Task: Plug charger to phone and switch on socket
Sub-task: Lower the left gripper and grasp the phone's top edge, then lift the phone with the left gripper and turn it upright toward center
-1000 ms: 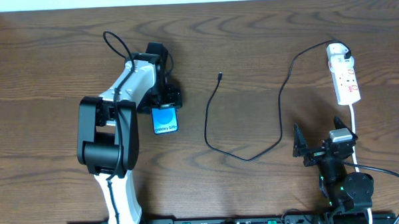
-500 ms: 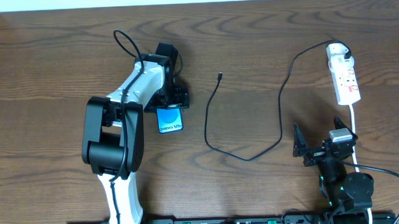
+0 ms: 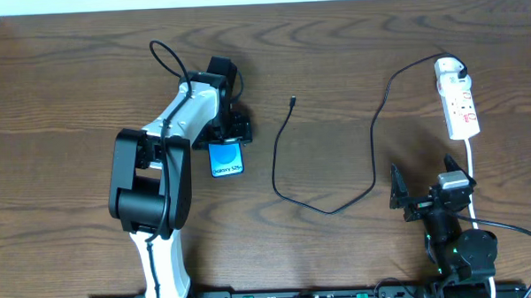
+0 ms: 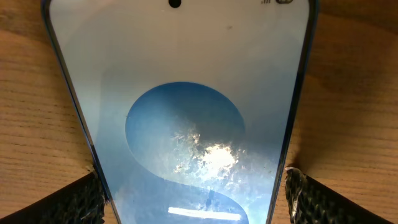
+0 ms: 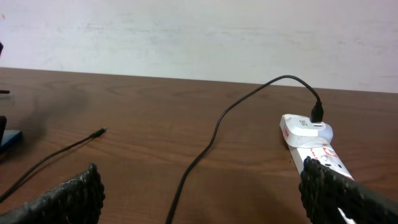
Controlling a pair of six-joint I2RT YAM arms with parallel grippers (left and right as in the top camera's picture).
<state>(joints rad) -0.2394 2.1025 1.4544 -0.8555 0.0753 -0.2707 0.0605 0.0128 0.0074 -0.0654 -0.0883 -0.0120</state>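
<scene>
The phone (image 3: 226, 159) lies flat on the wooden table with its blue screen up, and it fills the left wrist view (image 4: 186, 112). My left gripper (image 3: 227, 134) straddles its far end, one finger at each long edge (image 4: 193, 199), shut on it. The charger's thin black cable (image 3: 372, 163) curves across the table. Its small connector (image 3: 293, 100) lies free, apart from the phone. Its white plug (image 3: 451, 69) sits in the socket (image 3: 460, 107), a white power strip at far right. My right gripper (image 3: 424, 196) is open and empty near the front edge (image 5: 199, 193), with the cable (image 5: 205, 146) and the socket (image 5: 311, 140) ahead of it.
The power strip's white cord (image 3: 473, 173) runs down past my right arm. The table's far edge meets a white wall (image 5: 199, 31). The phone's corner shows at the left edge of the right wrist view (image 5: 9, 138).
My left gripper and the phone shifted a little to the right a second ago, then stayed put. The right arm, cable and socket have not moved.
</scene>
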